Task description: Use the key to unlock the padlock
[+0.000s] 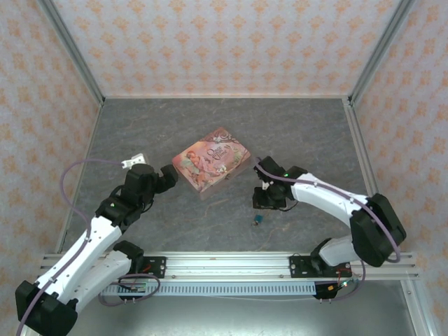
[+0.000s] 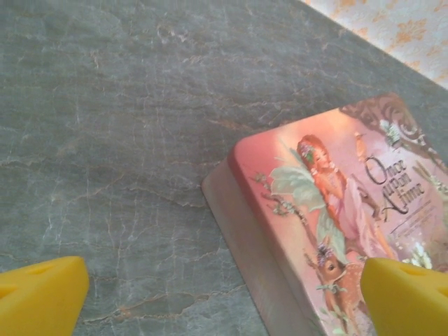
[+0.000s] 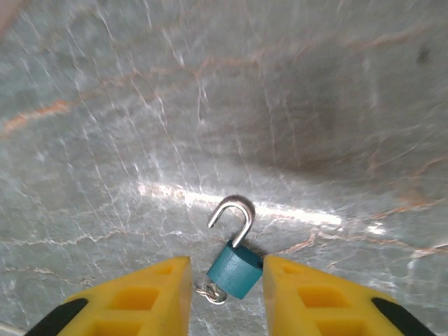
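Tiny blue-teal padlock lies between my right gripper's parted fingers, silvery key at its base, one shackle end seemingly free. I would lift straight off, nudging nothing; beyond, my left gripper hangs spread just left of the flat pink box.

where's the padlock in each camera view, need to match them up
Top external: the padlock sits lower centre-right, just below the right pincer.
Right wrist: bottom centre, between the yellow fingers, shackle pointing up.
Left wrist: aimed at the pink box, up-left of that spot.
Shared landmark: the grey marbled table.
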